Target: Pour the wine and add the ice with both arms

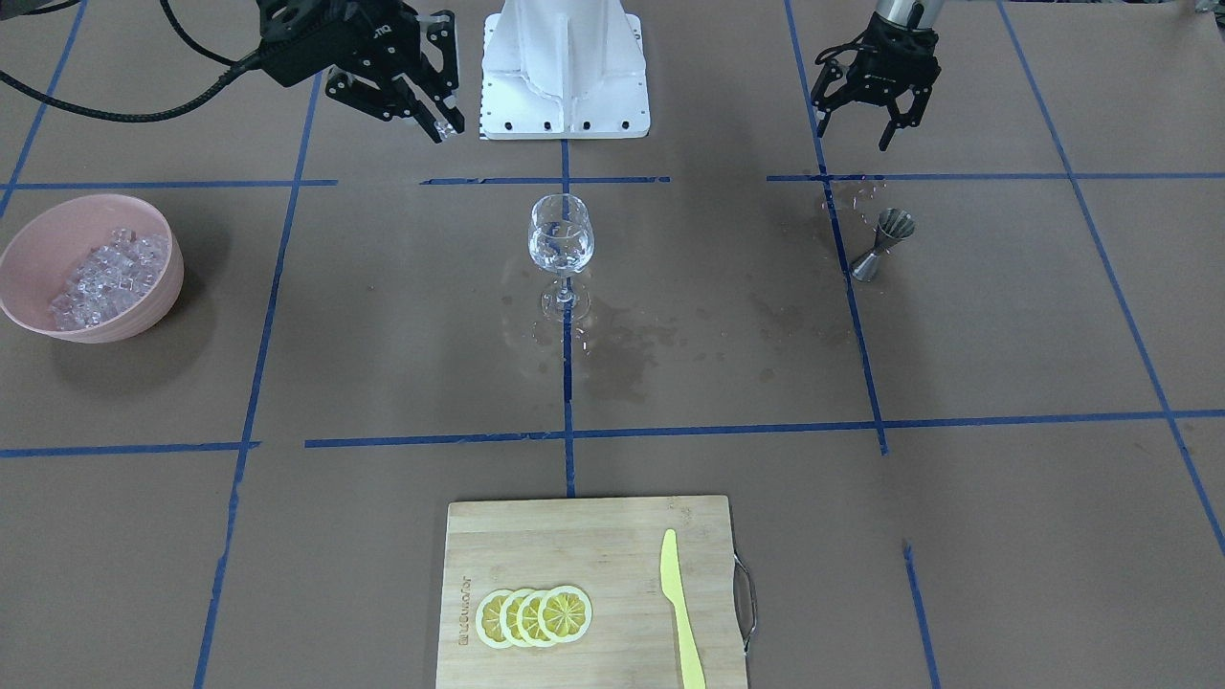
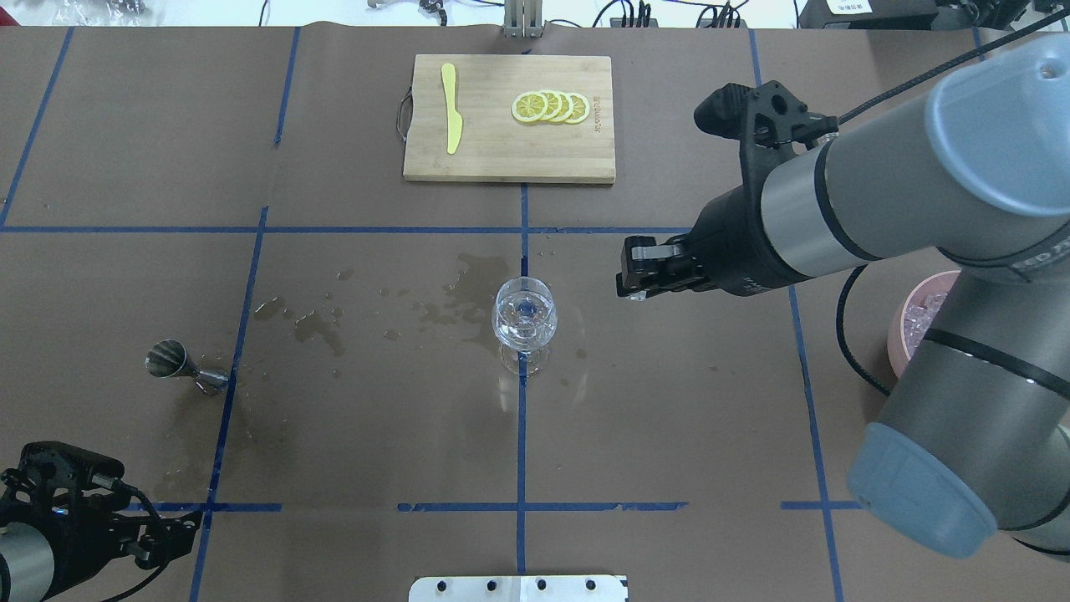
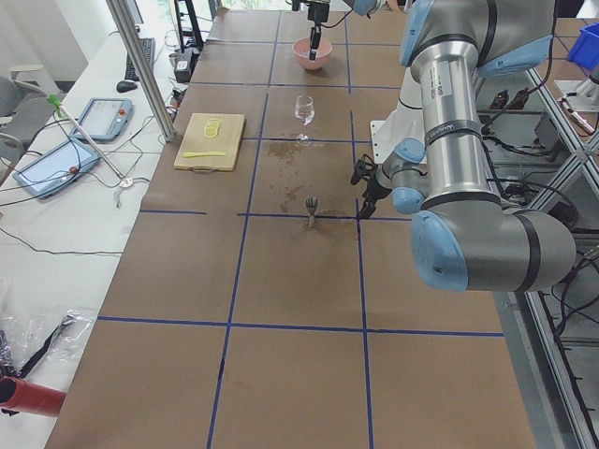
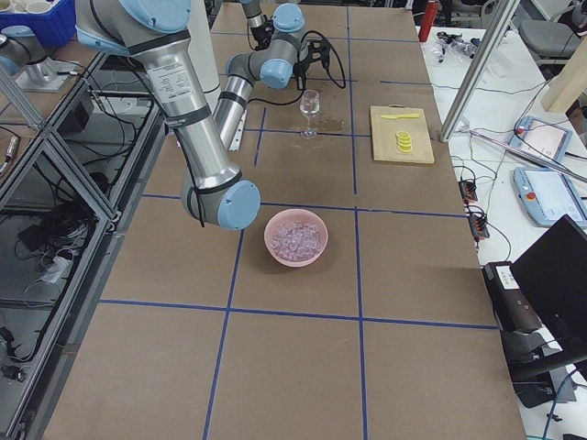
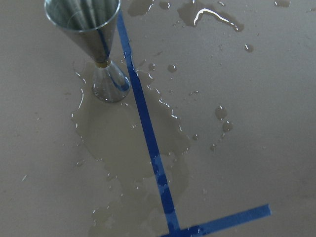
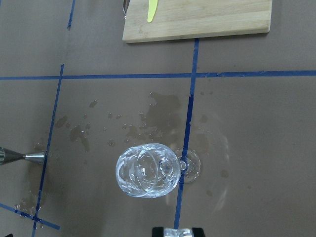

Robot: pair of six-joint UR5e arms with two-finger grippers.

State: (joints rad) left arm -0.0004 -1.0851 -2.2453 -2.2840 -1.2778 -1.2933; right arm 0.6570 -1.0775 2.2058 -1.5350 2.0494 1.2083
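Standing upright at mid-table (image 1: 1005, 316), the wine glass (image 1: 560, 239) is the ref point; clear wine (image 1: 558, 255) seems to fill about half of its bowl, hard to make out; nothing grips the glass.

R gripper (image 1: 438, 122) hangs above the table off the glass's robot-right side, not over the rim; its jaws are pinched together on a small clear ice cube (image 1: 444, 125), which the right wrist view shows as a whitish bit between the pads.

L gripper (image 1: 861, 129) hangs off the glass's robot-left side, beyond the jigger (image 1: 885, 244) and nearer the robot base; its jaws are spread apart w/ nothing between them.

Pink bowl (image 1: 57, 206) sits well apart from the glass on the robot-right side, w/ the ice (image 1: 105, 273) heaped inside.

Jigger stands upright, robot-left of the glass, by a blue tape line (image 5: 148, 143), in a shallow puddle (image 5: 123, 143); wet stains (image 1: 622, 354) spread from the glass's foot toward it.

Cutting board (image 1: 574, 536) lies beyond the glass, opp. the robot base; on it are four overlapping lemon slices (image 1: 534, 616) and a yellow knife (image 1: 679, 612), apart from each other.
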